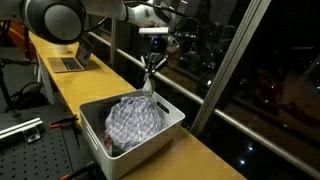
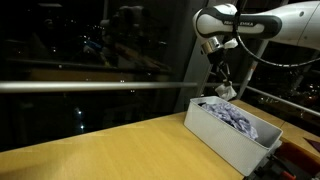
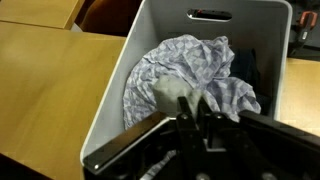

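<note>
While hanging above the white plastic bin (image 1: 150, 146), clamps a small plain pale cloth (image 1: 133, 122) in the gripper (image 1: 152, 68), with fingers closed tight on the fabric. Shows the checked cloth heaped inside the bin, touching its walls. Stands near the window-side table edge, with bare wooden tabletop (image 2: 100, 150) open beside the bin.

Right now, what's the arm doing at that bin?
The Panda arm's gripper is pinched on a small plain pale cloth. The cloth hangs under the gripper, while a checkered one lies bunched inside the white bin. The bin stands on the wooden table beside a dark window. An open laptop sits further along the table.
</note>
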Tool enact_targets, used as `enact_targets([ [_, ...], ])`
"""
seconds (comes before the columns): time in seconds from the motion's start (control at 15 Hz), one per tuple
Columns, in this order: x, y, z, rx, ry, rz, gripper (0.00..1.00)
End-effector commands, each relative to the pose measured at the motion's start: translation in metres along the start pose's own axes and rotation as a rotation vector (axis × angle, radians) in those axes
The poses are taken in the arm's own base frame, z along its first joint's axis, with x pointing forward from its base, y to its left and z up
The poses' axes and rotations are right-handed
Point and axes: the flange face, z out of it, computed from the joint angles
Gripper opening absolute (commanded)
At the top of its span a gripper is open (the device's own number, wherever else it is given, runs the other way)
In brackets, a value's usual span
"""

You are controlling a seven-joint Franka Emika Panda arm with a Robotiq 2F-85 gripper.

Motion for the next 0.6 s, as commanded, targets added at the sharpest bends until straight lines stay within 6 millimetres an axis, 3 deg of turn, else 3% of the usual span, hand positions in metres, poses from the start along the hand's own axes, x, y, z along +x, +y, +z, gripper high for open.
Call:
enact_targets([
  [0.0, 0.012, 0.011, 0.019, 0.069, 0.008, 0.002, 0.45],
  [0.27, 0.026, 0.025, 0.036, 0.090, 0.030, -0.004, 0.73],
  [0.53, 0.039, 0.033, 0.026, 0.081, 0.166, -0.032, 0.99],
])
